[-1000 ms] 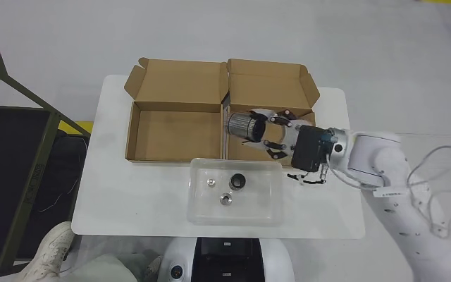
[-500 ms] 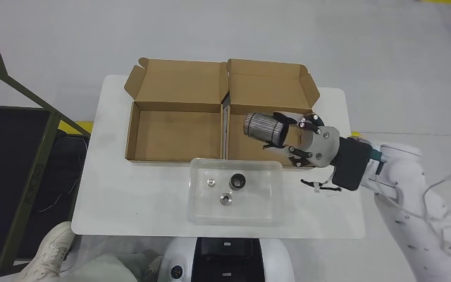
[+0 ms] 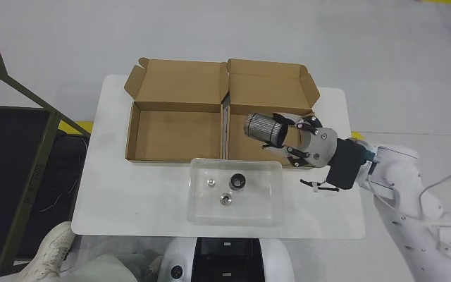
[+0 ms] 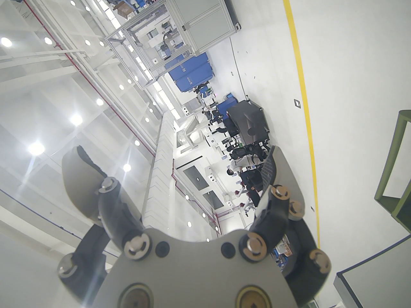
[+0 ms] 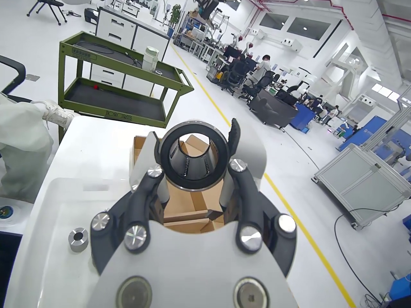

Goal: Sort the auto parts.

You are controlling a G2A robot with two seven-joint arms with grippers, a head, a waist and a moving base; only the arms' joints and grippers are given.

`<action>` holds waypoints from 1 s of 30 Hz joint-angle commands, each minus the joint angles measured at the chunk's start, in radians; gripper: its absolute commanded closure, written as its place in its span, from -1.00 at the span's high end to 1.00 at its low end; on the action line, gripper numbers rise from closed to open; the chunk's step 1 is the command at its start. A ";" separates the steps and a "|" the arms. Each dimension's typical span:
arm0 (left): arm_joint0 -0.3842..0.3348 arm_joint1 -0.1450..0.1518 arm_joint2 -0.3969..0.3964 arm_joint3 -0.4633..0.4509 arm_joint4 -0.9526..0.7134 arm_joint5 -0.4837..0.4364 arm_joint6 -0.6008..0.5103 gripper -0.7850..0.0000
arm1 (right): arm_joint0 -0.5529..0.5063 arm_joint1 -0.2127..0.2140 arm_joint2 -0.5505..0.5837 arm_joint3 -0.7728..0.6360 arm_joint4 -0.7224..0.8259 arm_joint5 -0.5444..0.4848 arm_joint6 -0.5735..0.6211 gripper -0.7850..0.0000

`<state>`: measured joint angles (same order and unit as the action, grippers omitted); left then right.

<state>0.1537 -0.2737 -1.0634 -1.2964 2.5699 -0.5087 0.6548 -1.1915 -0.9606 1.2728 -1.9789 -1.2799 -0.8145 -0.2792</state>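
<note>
Holding entry: bearing sleeve (image 3: pixel 258 127), a ribbed metal cylinder with an open bore, clamped across its girth by the right gripper (image 3: pixel 275 131) and hanging above the right box (image 3: pixel 239 146), apart from its walls.

Left gripper (image 4: pixel 173 165): fingers spread, nothing between them, pointed out at the room.

Remaining stock: black ring (image 3: pixel 238 182), small washer (image 3: pixel 209 183) and silver collar (image 3: pixel 225 199), lying loose in the clear tray (image 3: pixel 194 201).

Left box (image 3: pixel 173 134): bare floor, touching the right box along a shared wall.

Hazards, as judged:
- The round, ribbed sleeve is gripped near one end, so it may tip or slip.
- A release from height would let it bounce or roll.
- Its free end sits near the shared wall, so a sideways drift could snag the cardboard or drop it in the wrong box.

Clearances:
- The tray's far rim lies just beside the boxes' near walls, where a descending finger could clip it.
- Open lids lie folded back on the far side.
- The right box floor offers open landing room.
- Bench (image 3: pixel 113 183) margins are narrow.
</note>
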 commanded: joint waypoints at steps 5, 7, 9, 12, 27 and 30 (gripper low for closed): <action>0.000 0.000 0.000 0.000 0.000 0.000 0.000 1.00 | 0.046 -0.008 -0.041 0.042 0.005 0.021 0.100 -1.00; 0.000 0.000 0.000 0.000 0.000 0.000 0.000 1.00 | 0.063 -0.012 -0.059 0.067 0.012 0.034 0.151 -1.00; 0.000 0.000 0.000 0.000 0.000 0.000 0.000 1.00 | 0.088 -0.017 -0.083 0.102 0.027 0.038 0.213 -1.00; 0.000 0.000 0.000 0.000 0.000 0.000 0.000 1.00 | 0.140 -0.027 -0.128 0.173 0.059 0.060 0.340 -1.00; 0.000 0.000 0.000 0.000 0.000 0.000 0.000 1.00 | 0.394 -0.104 -0.365 0.471 0.231 0.103 0.644 -1.00; 0.000 0.000 0.000 0.000 0.000 0.000 0.000 1.00 | 0.426 -0.117 -0.398 0.515 0.252 0.104 0.683 -1.00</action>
<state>0.1537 -0.2737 -1.0634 -1.2964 2.5699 -0.5087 0.6548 -0.7729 -1.0752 0.8816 -1.4744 -1.0322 -0.7111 0.3948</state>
